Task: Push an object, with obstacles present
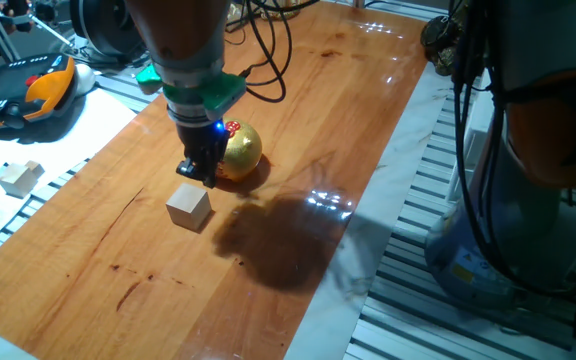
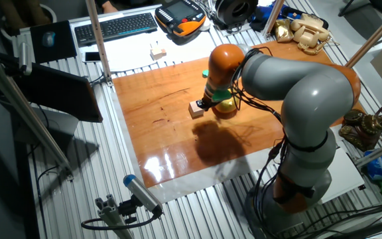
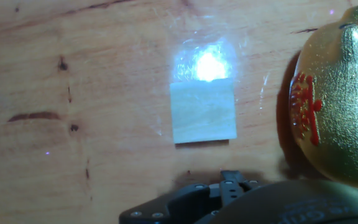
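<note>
The pale beige wooden cube (image 1: 189,207) sits on the wooden board (image 1: 298,120), just left of the shiny golden piggy bank (image 1: 241,150) with red markings. My gripper (image 1: 200,173) hovers well above them, with its fingers together and holding nothing. In the other fixed view the cube (image 2: 195,109) lies just left of the gripper (image 2: 205,102) and the pig (image 2: 225,106). The hand view shows the cube (image 3: 203,112) at centre, the pig (image 3: 334,106) at the right edge, and my gripper (image 3: 229,184) at the bottom.
A whiter block (image 1: 18,177) lies off the board at the left, also seen in the other fixed view (image 2: 156,53). A teach pendant (image 1: 30,92) and a keyboard (image 2: 115,25) lie beyond the board. The board's near edge meets a slatted metal table (image 1: 438,200).
</note>
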Available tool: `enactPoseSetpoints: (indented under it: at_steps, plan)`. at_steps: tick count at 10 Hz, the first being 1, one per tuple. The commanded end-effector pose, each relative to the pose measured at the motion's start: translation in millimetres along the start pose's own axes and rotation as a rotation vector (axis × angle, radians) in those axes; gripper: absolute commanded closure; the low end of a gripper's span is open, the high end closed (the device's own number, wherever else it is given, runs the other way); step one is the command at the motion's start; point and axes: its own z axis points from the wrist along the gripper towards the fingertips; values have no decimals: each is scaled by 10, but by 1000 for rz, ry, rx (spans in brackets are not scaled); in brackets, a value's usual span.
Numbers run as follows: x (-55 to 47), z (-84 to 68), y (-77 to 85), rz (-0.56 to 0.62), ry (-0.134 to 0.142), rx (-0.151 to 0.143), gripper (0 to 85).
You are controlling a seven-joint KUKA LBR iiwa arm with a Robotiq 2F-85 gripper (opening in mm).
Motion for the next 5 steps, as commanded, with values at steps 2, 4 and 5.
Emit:
enactPoseSetpoints:
  at_steps: [2,4,5]
  plan:
    - [-13,35,114,10,7,6,850]
    - [-10,88,153,12,14,4,850]
    - [-12,111,159,12,14,5,850]
